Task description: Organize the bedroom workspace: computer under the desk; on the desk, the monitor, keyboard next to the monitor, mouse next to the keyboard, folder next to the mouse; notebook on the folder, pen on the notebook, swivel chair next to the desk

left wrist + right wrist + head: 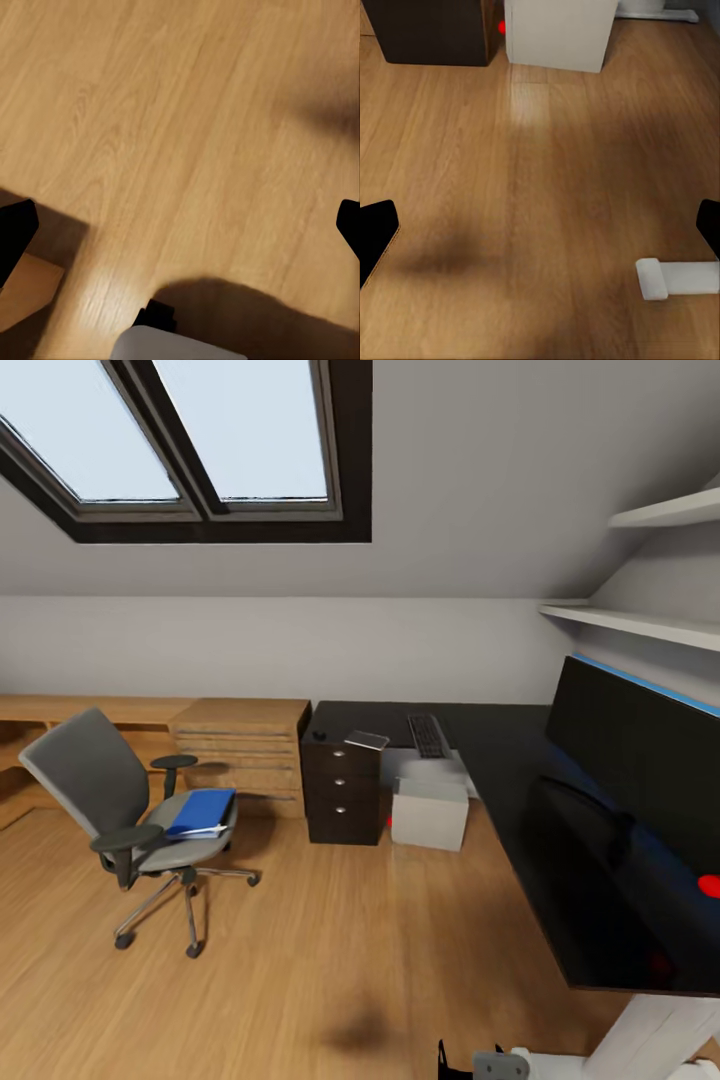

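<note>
Both tools hang wide apart and empty over bare oak floor, left tool (180, 225) and right tool (540, 232), carried low for the drive in, I judge. Ahead of the right tool sits the computer (561, 34) under the tabletop (520, 760). The folder (202, 811) lies on the swivel chair (120, 800), well off to the left tool's side.

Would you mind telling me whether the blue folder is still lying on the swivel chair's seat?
Yes. The folder lies flat on the swivel chair seat, between the armrests, not on the desk.
</note>
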